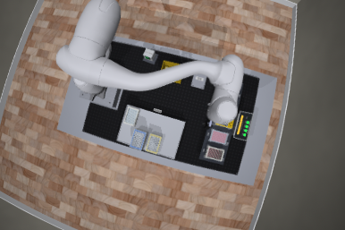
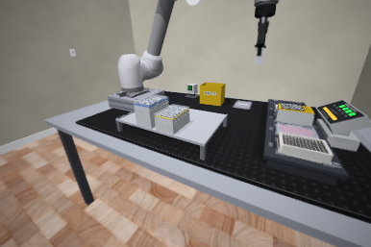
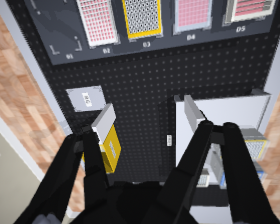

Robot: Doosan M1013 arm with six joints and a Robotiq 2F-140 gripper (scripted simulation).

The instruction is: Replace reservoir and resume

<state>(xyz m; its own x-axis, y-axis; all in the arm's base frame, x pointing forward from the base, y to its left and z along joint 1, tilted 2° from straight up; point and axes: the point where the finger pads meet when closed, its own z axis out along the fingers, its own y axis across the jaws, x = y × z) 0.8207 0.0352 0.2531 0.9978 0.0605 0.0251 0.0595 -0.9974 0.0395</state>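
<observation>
My gripper (image 2: 259,58) (image 3: 147,107) is open and empty. It hangs high above the black table, between the deck and the shelf. The deck (image 3: 56,30) (image 2: 308,167) holds a striped 12-trough reservoir (image 3: 251,9) (image 1: 214,153) (image 2: 304,145) in D5, a pink plate (image 3: 192,12) (image 1: 219,137) in D4, a yellow-rimmed tip rack (image 3: 141,17) (image 2: 294,109) in D3 and a plate (image 3: 96,22) in D2; D1 is bare. The grey shelf (image 1: 172,133) (image 2: 207,122) (image 3: 231,107) carries three labware items: a white one (image 1: 130,115), a blue-rimmed one (image 1: 138,139) (image 2: 150,108) and a yellow-rimmed one (image 1: 154,143) (image 2: 171,117). I cannot read which is B33.
A grey regrip nest (image 3: 85,97) (image 2: 241,105) and a yellow box (image 3: 108,147) (image 2: 212,93) stand behind the shelf. A green key on a post (image 1: 149,55) (image 2: 192,87) stands at the back. A panel with green lights (image 1: 245,125) (image 2: 341,111) sits beside the deck.
</observation>
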